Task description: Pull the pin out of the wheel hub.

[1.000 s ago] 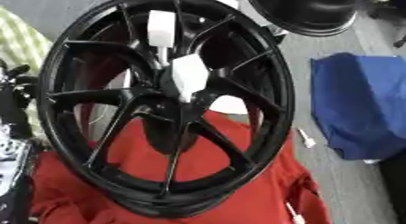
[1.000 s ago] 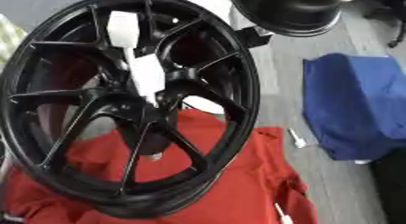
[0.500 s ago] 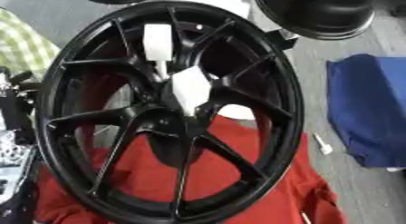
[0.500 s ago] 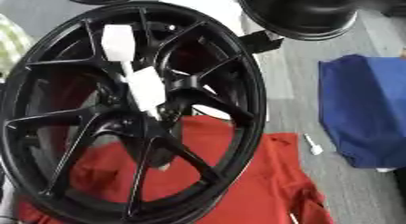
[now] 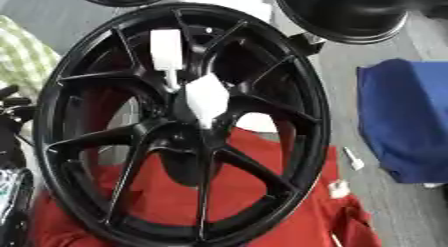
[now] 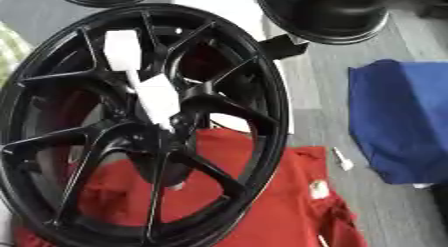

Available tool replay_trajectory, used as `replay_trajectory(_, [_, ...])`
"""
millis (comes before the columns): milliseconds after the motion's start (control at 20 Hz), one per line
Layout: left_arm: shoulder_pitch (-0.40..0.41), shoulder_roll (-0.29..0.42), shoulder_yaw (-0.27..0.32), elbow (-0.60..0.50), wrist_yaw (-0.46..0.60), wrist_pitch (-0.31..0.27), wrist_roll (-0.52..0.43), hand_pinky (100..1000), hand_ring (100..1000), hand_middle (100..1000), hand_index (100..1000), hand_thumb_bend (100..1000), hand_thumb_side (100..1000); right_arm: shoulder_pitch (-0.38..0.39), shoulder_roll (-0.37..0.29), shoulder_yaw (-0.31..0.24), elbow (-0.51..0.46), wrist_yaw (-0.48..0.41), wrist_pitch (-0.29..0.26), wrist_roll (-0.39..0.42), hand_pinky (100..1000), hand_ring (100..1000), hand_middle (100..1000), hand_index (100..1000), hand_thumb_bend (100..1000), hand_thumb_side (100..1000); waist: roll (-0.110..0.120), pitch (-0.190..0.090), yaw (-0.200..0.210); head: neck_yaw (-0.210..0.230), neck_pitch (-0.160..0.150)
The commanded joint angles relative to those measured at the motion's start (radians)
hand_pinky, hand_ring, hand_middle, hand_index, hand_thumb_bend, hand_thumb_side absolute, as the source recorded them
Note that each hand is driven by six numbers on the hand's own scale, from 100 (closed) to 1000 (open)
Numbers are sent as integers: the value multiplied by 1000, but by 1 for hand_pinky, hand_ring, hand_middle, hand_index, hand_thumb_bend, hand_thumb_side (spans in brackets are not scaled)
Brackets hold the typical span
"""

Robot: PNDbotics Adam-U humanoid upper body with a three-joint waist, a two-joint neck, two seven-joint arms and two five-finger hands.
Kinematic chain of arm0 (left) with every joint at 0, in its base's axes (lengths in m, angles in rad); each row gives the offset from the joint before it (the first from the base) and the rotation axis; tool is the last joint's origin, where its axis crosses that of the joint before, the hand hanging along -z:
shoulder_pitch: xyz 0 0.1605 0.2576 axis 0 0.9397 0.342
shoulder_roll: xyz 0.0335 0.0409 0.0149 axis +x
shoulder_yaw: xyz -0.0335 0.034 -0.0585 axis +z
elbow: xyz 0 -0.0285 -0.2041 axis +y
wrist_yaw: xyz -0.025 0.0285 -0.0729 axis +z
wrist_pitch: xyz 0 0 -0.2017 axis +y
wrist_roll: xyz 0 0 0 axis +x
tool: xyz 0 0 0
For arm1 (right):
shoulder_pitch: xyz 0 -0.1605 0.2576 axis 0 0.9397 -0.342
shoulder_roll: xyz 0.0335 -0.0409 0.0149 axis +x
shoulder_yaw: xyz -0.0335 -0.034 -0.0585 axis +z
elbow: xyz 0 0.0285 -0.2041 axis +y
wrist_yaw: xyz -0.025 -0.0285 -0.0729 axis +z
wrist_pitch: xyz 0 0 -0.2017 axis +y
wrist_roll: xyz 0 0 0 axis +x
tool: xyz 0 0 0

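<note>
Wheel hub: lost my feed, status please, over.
Left hand at left edge, fingers unclear; right hand out of view. Black wheel on red cloth, white pin at the hub, untouched. Nothing blocking it.

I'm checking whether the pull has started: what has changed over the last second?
A white piece has appeared on the red cloth, right of the wheel; the camera also drifted, so the whole picture shifted. The white pin pieces sit at the centre of the black spoked wheel hub, which rests on the red cloth beside the blue cloth. A black hand shows at the left edge, away from the pin.
</note>
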Motion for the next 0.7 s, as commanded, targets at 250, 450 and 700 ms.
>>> replay_trajectory(250, [-10,9,-13,-16,-9,1,-17,646,511,486,707,155,976,81,118,-5,-200,-36,-60,-116,710,858,720,823,163,438,-3,-31,16,-23,12])
replay_trajectory(450, [-12,5,-18,-16,-11,2,-22,645,511,486,707,153,977,45,137,56,-234,-94,-21,-175,708,868,729,832,100,601,-1,-29,24,-31,11])
replay_trajectory(700, [-18,-4,-24,-17,-14,3,-30,645,511,486,707,150,976,-36,156,163,-128,-172,-48,-253,707,881,742,852,100,665,6,-22,36,-39,-5])
